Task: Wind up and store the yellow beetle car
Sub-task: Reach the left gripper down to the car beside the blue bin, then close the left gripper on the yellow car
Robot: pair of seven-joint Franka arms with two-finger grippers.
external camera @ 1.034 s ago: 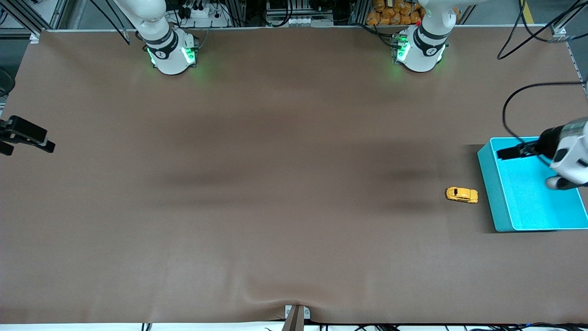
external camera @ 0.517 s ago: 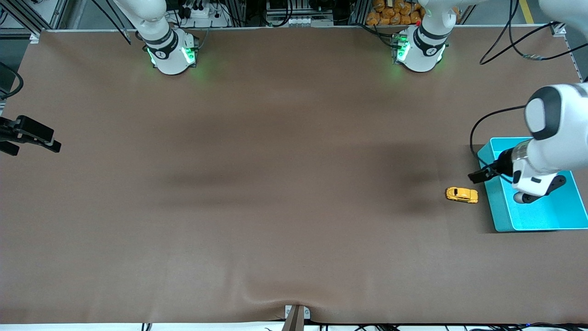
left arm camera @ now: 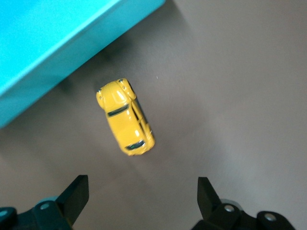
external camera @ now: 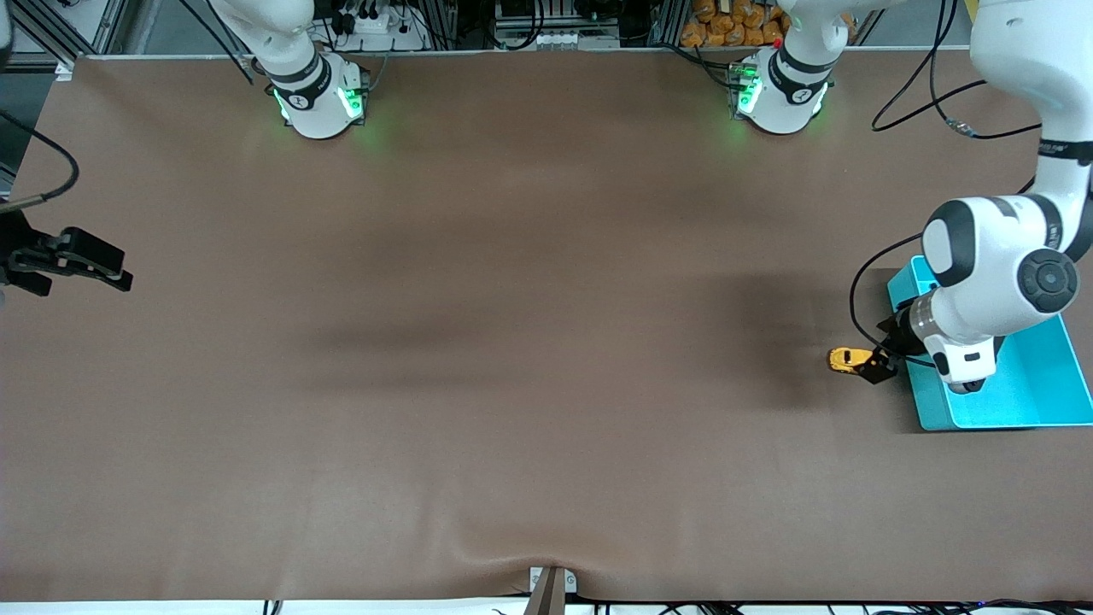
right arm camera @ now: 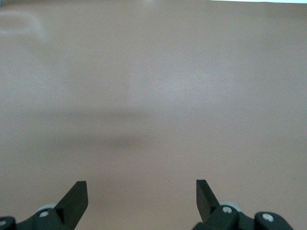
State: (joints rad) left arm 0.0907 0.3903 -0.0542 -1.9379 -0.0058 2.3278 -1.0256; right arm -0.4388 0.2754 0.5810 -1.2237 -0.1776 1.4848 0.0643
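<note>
The yellow beetle car (external camera: 847, 360) is a tiny rounded toy with dark windows. It stands on the brown table beside the turquoise bin (external camera: 1033, 393), at the left arm's end. It shows whole in the left wrist view (left arm camera: 125, 116). My left gripper (external camera: 876, 366) is open and hangs just over the car's bin-side end, which it partly hides in the front view. Its fingers (left arm camera: 76, 194) are spread wide and empty. My right gripper (external camera: 90, 265) is open and empty over the table's edge at the right arm's end.
The turquoise bin's wall (left arm camera: 57, 48) stands close beside the car. The left arm's white wrist covers part of the bin in the front view. A black cable (external camera: 862, 299) loops near the bin. The brown mat (external camera: 512, 342) covers the table.
My left gripper has swung from over the bin down to over the car. My right gripper has drifted slightly inward over the table's edge. The car has not moved.
</note>
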